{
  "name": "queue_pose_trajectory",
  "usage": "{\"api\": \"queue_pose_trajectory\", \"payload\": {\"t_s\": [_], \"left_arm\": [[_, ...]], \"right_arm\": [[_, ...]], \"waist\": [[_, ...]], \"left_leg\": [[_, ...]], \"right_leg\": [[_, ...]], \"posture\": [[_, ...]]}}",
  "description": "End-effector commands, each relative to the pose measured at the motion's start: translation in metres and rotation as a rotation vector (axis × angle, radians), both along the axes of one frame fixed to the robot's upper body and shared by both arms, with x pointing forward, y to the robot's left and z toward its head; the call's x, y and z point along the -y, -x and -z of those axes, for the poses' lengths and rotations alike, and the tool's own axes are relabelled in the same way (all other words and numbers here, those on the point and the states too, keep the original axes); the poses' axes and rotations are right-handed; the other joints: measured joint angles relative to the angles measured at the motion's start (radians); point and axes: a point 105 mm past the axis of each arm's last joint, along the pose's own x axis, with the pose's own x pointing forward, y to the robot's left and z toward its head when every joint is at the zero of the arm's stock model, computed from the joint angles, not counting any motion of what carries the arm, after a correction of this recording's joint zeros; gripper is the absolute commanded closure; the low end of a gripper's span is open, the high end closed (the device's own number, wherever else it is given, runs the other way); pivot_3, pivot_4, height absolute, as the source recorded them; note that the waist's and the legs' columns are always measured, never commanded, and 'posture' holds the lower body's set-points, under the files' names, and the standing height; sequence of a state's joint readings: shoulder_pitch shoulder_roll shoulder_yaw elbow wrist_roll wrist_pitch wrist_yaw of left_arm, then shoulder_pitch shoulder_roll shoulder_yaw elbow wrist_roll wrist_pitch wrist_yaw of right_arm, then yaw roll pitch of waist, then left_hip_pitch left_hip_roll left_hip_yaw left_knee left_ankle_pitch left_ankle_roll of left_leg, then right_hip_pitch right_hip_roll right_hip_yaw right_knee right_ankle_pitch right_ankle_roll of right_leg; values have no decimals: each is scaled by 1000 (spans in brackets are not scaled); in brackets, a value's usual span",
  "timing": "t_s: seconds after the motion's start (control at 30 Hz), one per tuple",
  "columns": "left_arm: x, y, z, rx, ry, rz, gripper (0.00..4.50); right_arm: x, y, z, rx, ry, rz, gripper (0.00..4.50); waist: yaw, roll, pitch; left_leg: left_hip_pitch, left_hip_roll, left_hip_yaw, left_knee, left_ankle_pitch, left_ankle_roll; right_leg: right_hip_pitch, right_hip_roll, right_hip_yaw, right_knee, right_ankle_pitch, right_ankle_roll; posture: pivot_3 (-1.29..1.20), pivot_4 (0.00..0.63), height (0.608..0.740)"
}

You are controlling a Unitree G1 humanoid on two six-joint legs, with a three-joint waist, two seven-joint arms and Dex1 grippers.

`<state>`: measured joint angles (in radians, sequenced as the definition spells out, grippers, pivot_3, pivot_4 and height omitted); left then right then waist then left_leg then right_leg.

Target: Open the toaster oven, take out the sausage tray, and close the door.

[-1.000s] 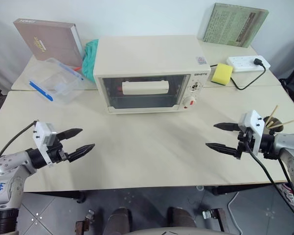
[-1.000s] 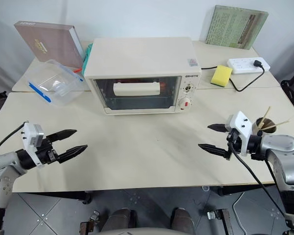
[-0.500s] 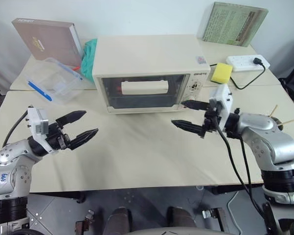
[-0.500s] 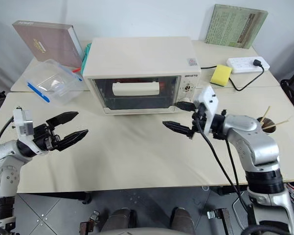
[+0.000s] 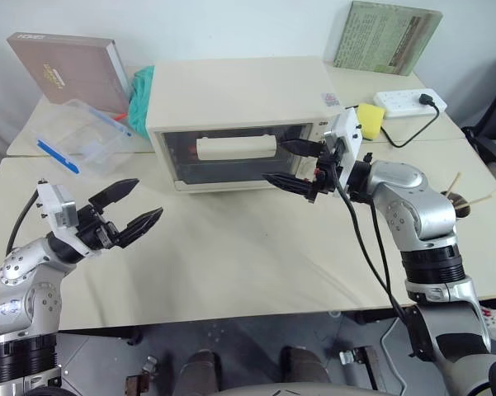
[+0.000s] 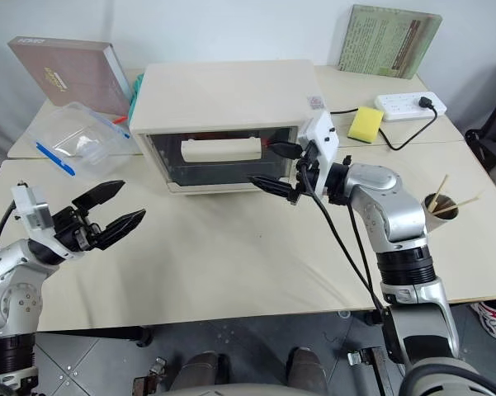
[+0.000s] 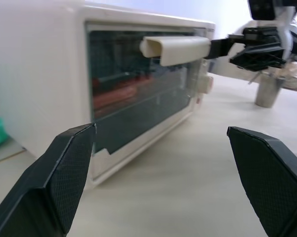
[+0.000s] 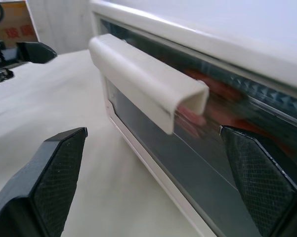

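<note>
The oven (image 5: 239, 115) stands at the back of the table (image 5: 248, 256), its door (image 5: 231, 157) shut; the small print on its panel is too fine for me to read. Through the glass I see red sausages on the tray (image 7: 116, 94) inside. A clear box (image 5: 78, 136) with blue clips sits to its left. My right gripper (image 5: 290, 163) hovers wide apart just at the handle's (image 5: 235, 148) right end; my left gripper (image 5: 132, 208) is spread too, over the table.

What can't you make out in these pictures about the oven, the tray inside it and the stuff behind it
- sausage tray: left wrist view, a red blur behind the door glass; its count and rack unreadable.
- toaster oven knobs: head views, hidden by the right gripper.
- Green object: head views, mostly hidden behind the oven.
</note>
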<state>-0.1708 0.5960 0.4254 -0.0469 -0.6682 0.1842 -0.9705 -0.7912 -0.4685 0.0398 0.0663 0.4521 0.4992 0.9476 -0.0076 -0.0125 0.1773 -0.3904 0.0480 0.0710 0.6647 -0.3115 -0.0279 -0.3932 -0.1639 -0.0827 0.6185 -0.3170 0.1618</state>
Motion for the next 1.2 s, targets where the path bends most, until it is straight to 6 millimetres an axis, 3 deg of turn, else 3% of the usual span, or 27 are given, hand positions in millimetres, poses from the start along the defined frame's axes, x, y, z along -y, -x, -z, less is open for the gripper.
{"api": "queue_pose_trajectory", "payload": {"t_s": [0.03, 0.37, 0.57, 0.77, 1.1, 1.2], "left_arm": [[-3, 8, -14, 67, 21, -14, 0], [-10, 19, -14, 34, 10, 3, 0], [-27, 32, -11, -11, -14, -22, 0], [-37, 35, -14, -23, -15, -39, 0], [-33, 29, -7, -90, 6, -11, 0], [-27, 23, -8, -98, 17, 31, 834]], "right_arm": [[-7, 11, -14, 56, 5, -79, 31], [-24, 25, -18, 75, 17, -180, 31], [-29, 39, -11, 75, 54, -234, 31], [-29, 50, 8, 62, 123, -261, 31], [-23, 58, 46, 23, 226, -241, 31], [-23, 57, 49, 23, 230, -236, 0]], "waist": [[1, 0, 0], [-3, 0, 0], [-18, 0, 0], [-22, 0, 0], [-20, 0, 0], [-18, 0, 0]], "left_leg": [[0, 0, 0, 0, 0, 0], [0, 0, 0, 0, 0, -1], [0, 1, 0, -1, -1, -1], [0, 1, 0, -2, -1, -1], [0, 1, 1, -1, -2, -1], [0, 1, 1, -1, -2, -1]], "right_leg": [[0, 0, 0, 0, 0, 0], [-1, 0, 0, 0, 0, 0], [-1, 0, 0, 0, 0, 0], [-1, 0, 0, 0, 0, 0], [-1, 0, -1, 0, 0, 0], [-1, 0, -1, 0, 0, 0]], "posture": [[0, 150, 740], [0, 150, 740], [0, 150, 740], [0, 150, 740], [0, 150, 740], [0, 150, 740]]}}
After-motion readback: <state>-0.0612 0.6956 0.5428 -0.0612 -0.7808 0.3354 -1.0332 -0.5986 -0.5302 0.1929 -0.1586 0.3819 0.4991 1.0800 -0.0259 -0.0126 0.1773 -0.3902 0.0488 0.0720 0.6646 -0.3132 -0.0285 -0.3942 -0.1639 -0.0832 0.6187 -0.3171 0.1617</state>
